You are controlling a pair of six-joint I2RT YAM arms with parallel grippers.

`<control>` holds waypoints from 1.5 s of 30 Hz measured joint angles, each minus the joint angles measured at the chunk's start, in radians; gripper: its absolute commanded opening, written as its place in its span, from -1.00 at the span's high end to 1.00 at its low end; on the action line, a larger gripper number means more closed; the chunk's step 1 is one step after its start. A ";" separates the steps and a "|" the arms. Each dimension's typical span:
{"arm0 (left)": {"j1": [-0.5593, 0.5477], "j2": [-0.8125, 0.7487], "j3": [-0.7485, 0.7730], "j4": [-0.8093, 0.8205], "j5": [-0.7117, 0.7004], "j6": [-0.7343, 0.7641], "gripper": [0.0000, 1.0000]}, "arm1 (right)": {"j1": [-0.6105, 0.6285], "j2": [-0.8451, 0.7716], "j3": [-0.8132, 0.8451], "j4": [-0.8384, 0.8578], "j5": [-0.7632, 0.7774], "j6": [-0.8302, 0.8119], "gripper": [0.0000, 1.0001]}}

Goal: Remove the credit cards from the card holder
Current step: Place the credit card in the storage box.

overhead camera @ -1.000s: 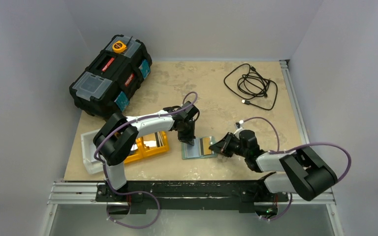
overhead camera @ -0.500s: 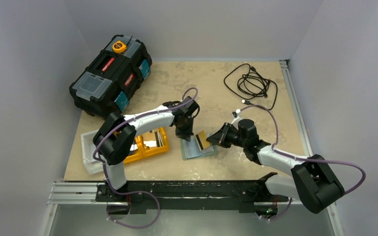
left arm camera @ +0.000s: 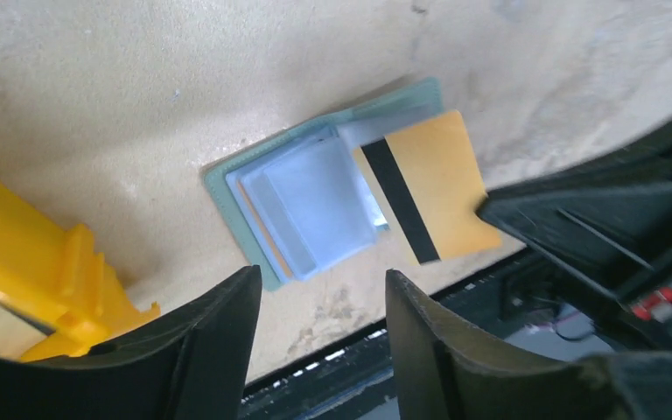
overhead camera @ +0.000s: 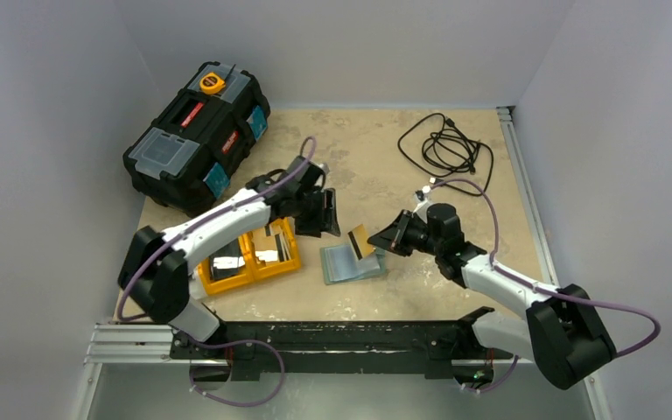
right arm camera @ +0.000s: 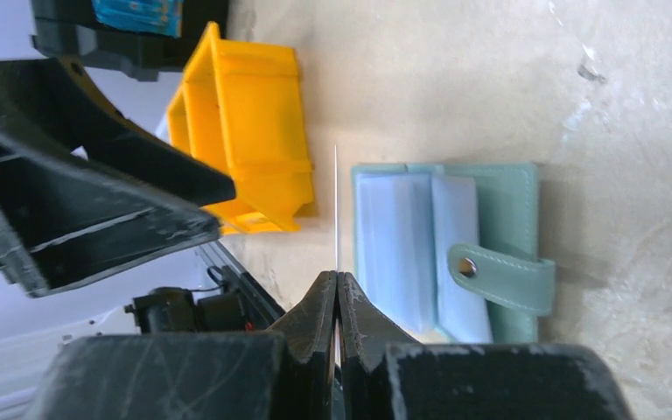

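"The right pincer [right arm camera: 337, 282] is clamped on one credit card [left arm camera: 429, 188], held up just above the card holder [left arm camera: 302, 206] lying open on the desk [left arm camera: 140, 87]."

"The left pincer [left arm camera: 322, 284], jaws apart, hovers close. Bring the card between them to hand it over."

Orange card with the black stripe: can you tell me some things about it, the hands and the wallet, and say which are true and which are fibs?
1. The right hand pinches the orange card. True.
2. The orange card is tucked inside the wallet. False: it is out, held up beside it.
3. The left hand is shut on the wallet. False: it is open, empty and off the wallet.
4. The wallet lies open on the table. True.
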 measured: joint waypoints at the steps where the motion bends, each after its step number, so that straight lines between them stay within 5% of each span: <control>1: 0.018 -0.044 -0.020 0.011 0.020 -0.002 -0.18 | -0.006 0.004 0.008 0.004 -0.013 0.010 1.00; 8: 0.109 -0.240 -0.156 0.134 0.198 -0.057 -0.24 | -0.025 0.109 0.062 0.173 -0.130 0.130 1.00; 22: 0.170 -0.279 -0.278 0.349 0.402 -0.177 -0.06 | -0.025 0.238 0.072 0.564 -0.278 0.384 1.00; 26: 0.171 -0.278 -0.306 0.441 0.442 -0.228 0.20 | -0.025 0.237 0.072 0.574 -0.285 0.397 1.00; 30: 0.171 -0.274 -0.318 0.493 0.463 -0.269 0.92 | -0.025 0.223 0.072 0.573 -0.290 0.398 1.00; 32: 0.175 -0.272 -0.318 0.511 0.475 -0.288 1.00 | -0.027 0.214 0.072 0.562 -0.294 0.393 0.96; 37: 0.175 -0.272 -0.318 0.546 0.492 -0.296 1.00 | -0.030 0.197 0.072 0.477 -0.284 0.348 -0.26; 40: 0.176 -0.275 -0.317 0.488 0.443 -0.271 1.00 | -0.028 0.148 0.083 0.378 -0.269 0.285 -0.78; 42: 0.175 -0.288 -0.311 0.401 0.384 -0.236 1.00 | -0.028 0.117 0.104 0.301 -0.245 0.232 -0.97; 45: 0.175 -0.330 -0.277 0.206 0.228 -0.173 1.00 | -0.028 0.074 0.156 0.155 -0.190 0.131 -0.98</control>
